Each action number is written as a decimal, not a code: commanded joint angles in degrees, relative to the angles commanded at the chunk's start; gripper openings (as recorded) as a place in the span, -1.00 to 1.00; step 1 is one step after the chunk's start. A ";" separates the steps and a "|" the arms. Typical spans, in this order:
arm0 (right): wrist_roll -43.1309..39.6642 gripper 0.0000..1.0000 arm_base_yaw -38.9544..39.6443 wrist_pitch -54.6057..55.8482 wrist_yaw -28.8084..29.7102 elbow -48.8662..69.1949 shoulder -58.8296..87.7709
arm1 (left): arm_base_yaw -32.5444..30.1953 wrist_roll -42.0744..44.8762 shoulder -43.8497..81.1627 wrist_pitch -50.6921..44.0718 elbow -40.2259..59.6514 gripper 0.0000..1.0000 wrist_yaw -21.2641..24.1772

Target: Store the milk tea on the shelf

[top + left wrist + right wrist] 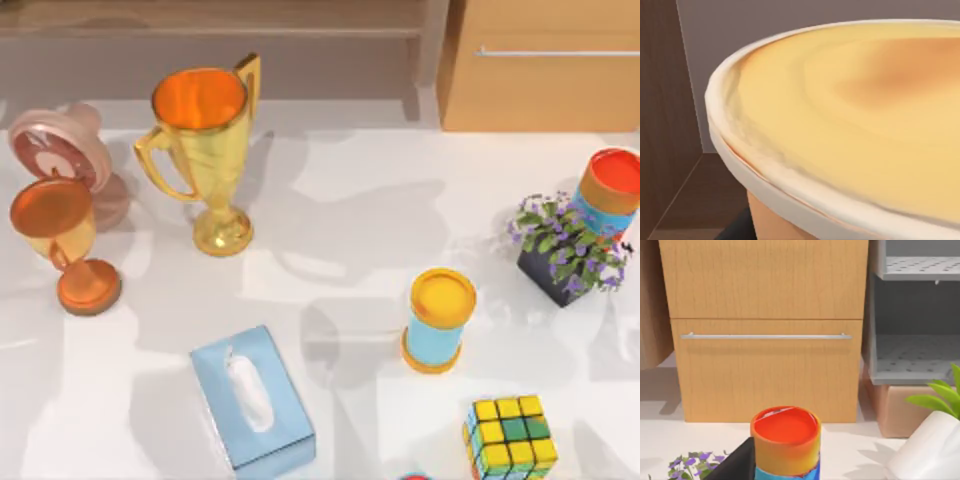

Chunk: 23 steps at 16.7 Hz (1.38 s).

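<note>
The left wrist view sits very close to the milk tea (850, 130), its pale cream rim and tan-yellow lid up against the camera, with the peach body just below. Behind it are the brown walls and floor of the shelf (670, 125) recess, so the cup seems to be inside or at the mouth of that recess. From above, the shelf (200, 30) runs along the far edge of the tabletop (340, 230), left of the light wooden cabinet (545, 85). I cannot tell whether the left tool is closed on the cup or has let go. The right tool I cannot judge either; its wrist view looks over the orange-lidded blue can (786, 440) toward the cabinet (765, 330). The main risk, as I judge it, is releasing before the cup's base rests flat on the shelf floor, which would let it tip or roll out. Withdrawing carelessly could also drag the cup or knock the tall gold trophy (205, 150) standing just in front of the shelf.
</note>
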 joint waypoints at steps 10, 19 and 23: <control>0.00 1.00 0.00 0.00 0.00 0.00 0.00 | -22.59 -4.56 3.37 -22.67 18.83 -1.00 -20.68; 0.00 1.00 0.00 0.00 0.00 0.00 0.00 | -22.23 -4.42 7.78 -20.95 21.07 -1.00 -20.11; 0.00 1.00 0.00 0.00 0.00 0.00 0.00 | -21.82 -4.53 12.66 -18.72 24.44 -1.00 -19.75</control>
